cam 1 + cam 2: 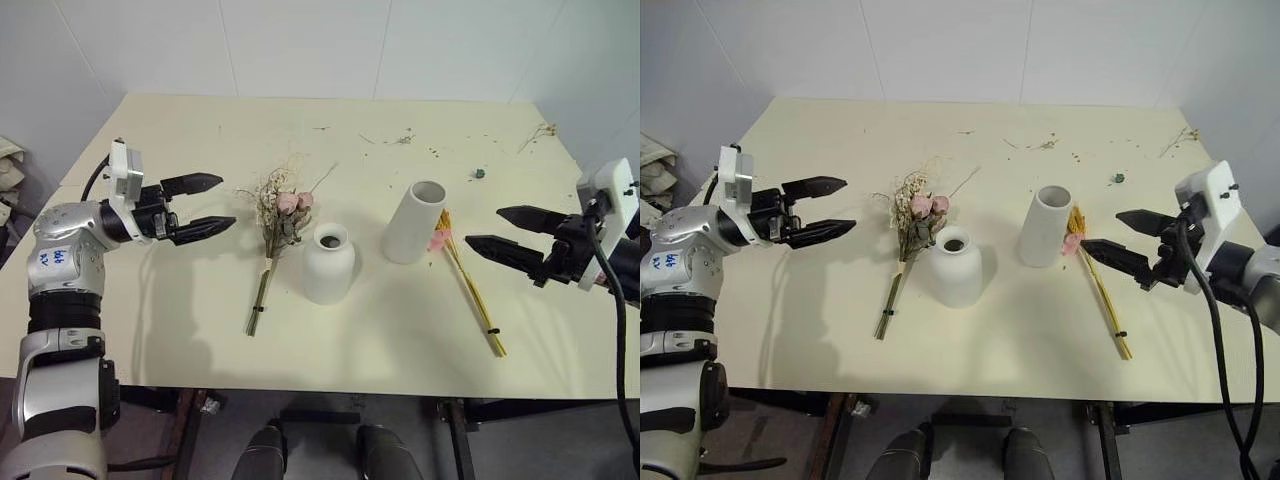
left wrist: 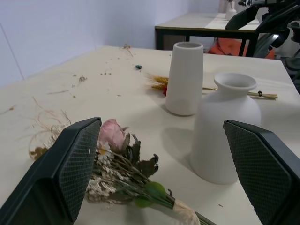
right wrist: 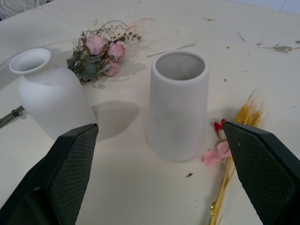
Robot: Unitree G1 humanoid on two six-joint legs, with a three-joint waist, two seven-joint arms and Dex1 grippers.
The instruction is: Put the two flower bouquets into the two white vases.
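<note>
jaws: both pairs stand wide apart and empty — left gripper (image 1: 205, 207) hovers just beside the heads of the rose bouquet, right gripper (image 1: 508, 235) hovers near the wheat bundle.
table (image 1: 180, 120): pale cream top, strewn with dry flecks toward the far edge; everything of the task lies on it.
tall vase (image 1: 414, 222): plain matte white cylinder with a wide mouth, upright, right of centre, nothing in it.
short vase (image 1: 328, 263): rounded matte white bottle shape with a narrow flared neck, upright, just beside the tall vase, nothing in it.
rose bouquet (image 1: 276, 225): pink roses and beige dried sprigs, green stems tied low, lying flat left of the short vase, heads away from the robot.
wheat bundle (image 1: 466, 281): thin golden stalks, small pink blossoms touching the tall vase's foot, lying flat.
step in hand: likely the approach to pick — lower onto the stems, not the blooms; grip near the tie so the bunch swings upright for the mouth.
</note>
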